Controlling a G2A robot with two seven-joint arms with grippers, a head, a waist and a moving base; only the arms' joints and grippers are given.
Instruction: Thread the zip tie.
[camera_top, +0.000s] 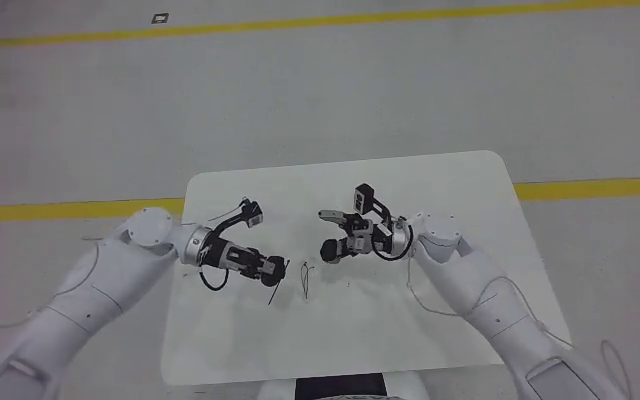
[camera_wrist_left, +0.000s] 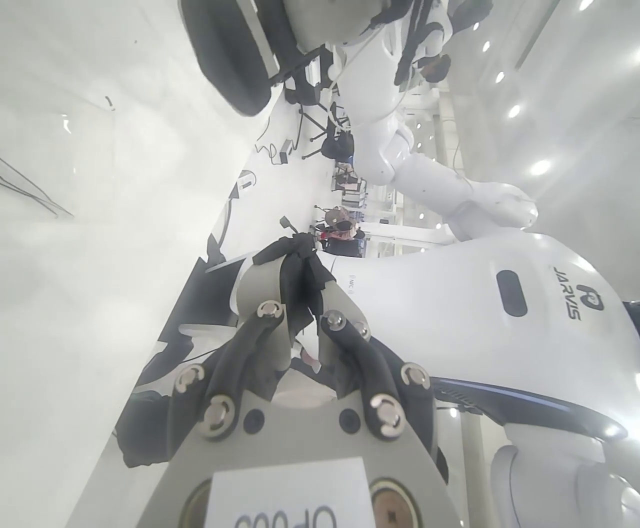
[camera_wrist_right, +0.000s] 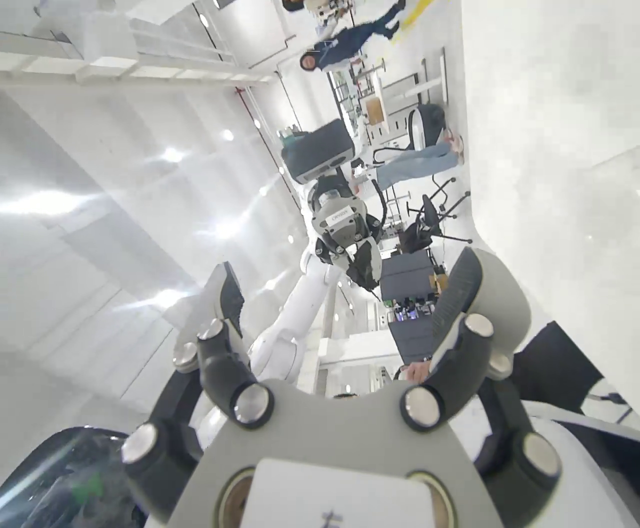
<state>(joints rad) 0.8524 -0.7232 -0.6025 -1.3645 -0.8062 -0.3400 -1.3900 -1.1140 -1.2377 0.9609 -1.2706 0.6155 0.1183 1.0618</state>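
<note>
I am watching the left gripper (camera_top: 274, 268) hovering low over the desk (camera_top: 450, 200) with its jaws pressed together. The right gripper (camera_top: 330, 250) is facing it with jaws standing wide apart and holding nothing. The zip tie (camera_top: 306, 278) is showing as a thin dark strand held in the left tips.

What is worrying me is how slight and flat that strand is. I am expecting the free end to bend away from the head's small slot. The black cloth (camera_wrist_left: 300, 280) wrapped over the left tips is also going to be hiding any contact from me.

The top view is giving me the tie's place relative to both arms. The left wrist view is confirming there is no gap between those jaws. The right wrist view is looking straight at the left gripper, and a dark sliver (camera_wrist_right: 376, 295) is poking from its tip. I cannot tell whether that is a tie end or loose cloth.
</note>
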